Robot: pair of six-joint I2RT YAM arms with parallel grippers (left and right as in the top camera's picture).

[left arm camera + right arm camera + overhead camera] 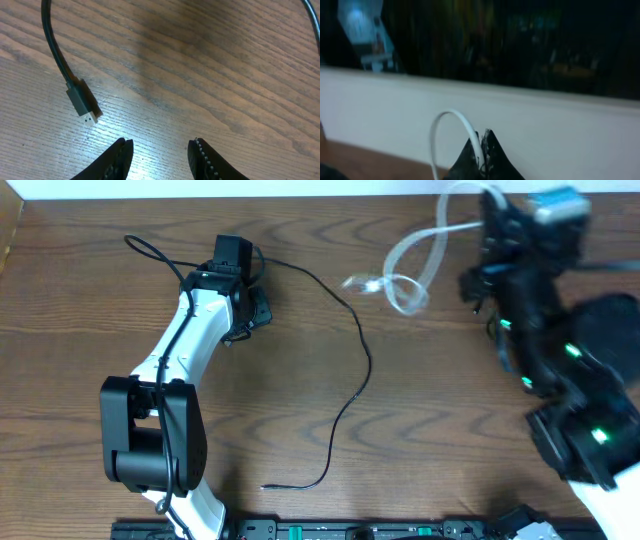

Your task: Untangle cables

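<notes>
Hovering above plug (pixel 84 103) of black cable (pixel 361 360), L end effector (pixel 161 150) was partly open, gripped nothing. Black cable ran across mid tabletop (pixel 450 410) to front edge. R end effector (pixel 482 145) was pinched shut on white cable (pixel 436 131), looped far right.

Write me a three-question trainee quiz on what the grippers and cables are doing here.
1. True or false: the left gripper is closed on the black cable.
2. The right gripper holds: A the white cable, B the black cable, C nothing.
3. What does the black cable's plug lie on?
Key: 1 false, its jaws stand open and empty. 2 A. 3 The wooden table.
</notes>
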